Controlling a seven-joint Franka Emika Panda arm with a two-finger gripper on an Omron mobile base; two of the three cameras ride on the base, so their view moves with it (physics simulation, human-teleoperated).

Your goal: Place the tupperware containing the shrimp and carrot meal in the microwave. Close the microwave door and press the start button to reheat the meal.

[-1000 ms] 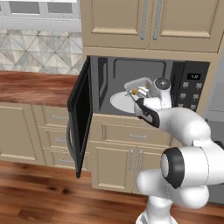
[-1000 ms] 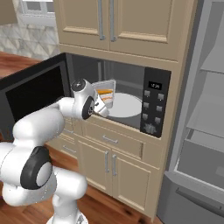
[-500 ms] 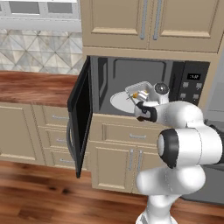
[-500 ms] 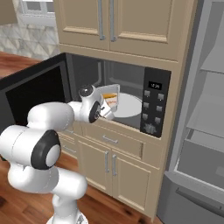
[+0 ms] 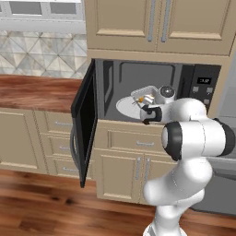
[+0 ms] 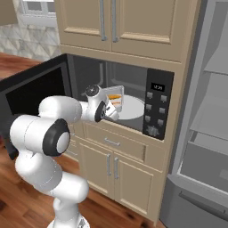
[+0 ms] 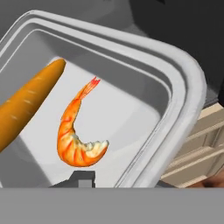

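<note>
My gripper (image 5: pixel 144 112) (image 6: pixel 109 112) is in the mouth of the open microwave (image 5: pixel 152 73) (image 6: pixel 129 75), shut on the near rim of the tupperware (image 5: pixel 143 95) (image 6: pixel 115 99) (image 7: pixel 175 83). The container hangs tilted just above the white turntable plate (image 5: pixel 123 108) (image 6: pixel 135 108). In the hand view the shrimp (image 7: pixel 78 135) and the carrot (image 7: pixel 27 105) lie on its pale floor, with one dark fingertip (image 7: pixel 83 178) at the bottom edge. The microwave door (image 5: pixel 84 124) (image 6: pixel 31 95) stands swung wide open to the left. The dark button panel (image 5: pixel 203 90) (image 6: pixel 156 107) is to the right of the cavity.
A wooden counter (image 5: pixel 37 92) runs left of the door. Beige cabinets (image 5: pixel 156 23) hang above the microwave and drawers (image 5: pixel 138 140) sit below it. An open grey fridge (image 6: pixel 209 133) stands at the right.
The arm has folded up, its elbow rising closer to the cabinet front. The hand and tupperware have shifted only slightly to the right inside the microwave opening.
</note>
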